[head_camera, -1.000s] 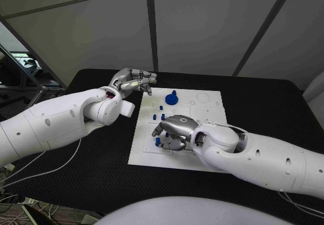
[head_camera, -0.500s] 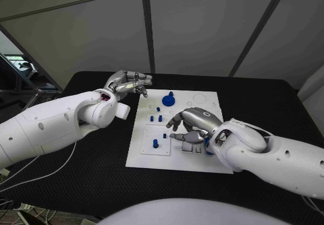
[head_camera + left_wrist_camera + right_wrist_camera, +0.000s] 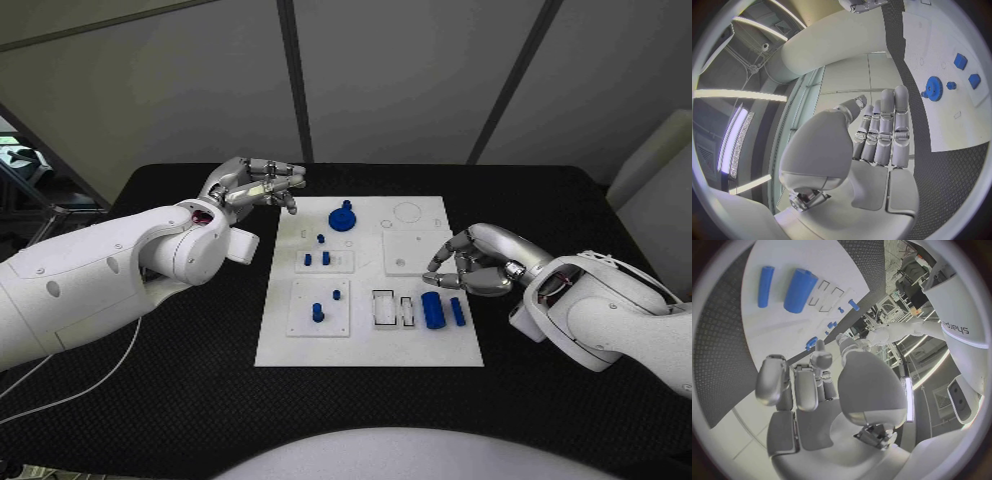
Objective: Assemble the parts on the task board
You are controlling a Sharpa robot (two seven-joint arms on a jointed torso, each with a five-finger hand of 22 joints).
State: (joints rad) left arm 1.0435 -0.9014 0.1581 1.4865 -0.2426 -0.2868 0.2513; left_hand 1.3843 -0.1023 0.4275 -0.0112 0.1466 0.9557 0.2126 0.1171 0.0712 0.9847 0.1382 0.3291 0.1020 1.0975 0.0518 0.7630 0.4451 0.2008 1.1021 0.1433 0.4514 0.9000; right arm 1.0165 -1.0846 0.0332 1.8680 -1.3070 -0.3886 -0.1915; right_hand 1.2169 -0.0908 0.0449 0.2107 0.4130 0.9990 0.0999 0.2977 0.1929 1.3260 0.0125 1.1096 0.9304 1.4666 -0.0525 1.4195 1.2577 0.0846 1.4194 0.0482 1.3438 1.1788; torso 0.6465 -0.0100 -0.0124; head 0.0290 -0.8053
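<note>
My right hand (image 3: 483, 262) at task board's (image 3: 368, 345) right edge, fingers curled, holding nothing. Left hand (image 3: 253, 185) off far-left corner, part open, also holding nothing. Two blue cylinders (image 3: 444, 310) loose beside empty slots (image 3: 391, 308). Risk: round parts roll if nudged during pick.

Setting: a robotics lab or test cell. A black table (image 3: 173, 400) with a mesh-like top stands before plain pale wall panels (image 3: 389, 90) split by dark vertical seams. On the table lies a white task board (image 3: 368, 345) with cut-out slots and small blue parts (image 3: 433, 310), a bench fixture rather than a household item. Thin cables (image 3: 87, 375) trail over the near left of the table. Metal framing (image 3: 29, 180) shows at far left. Long strip lights (image 3: 736, 135) run overhead.
</note>
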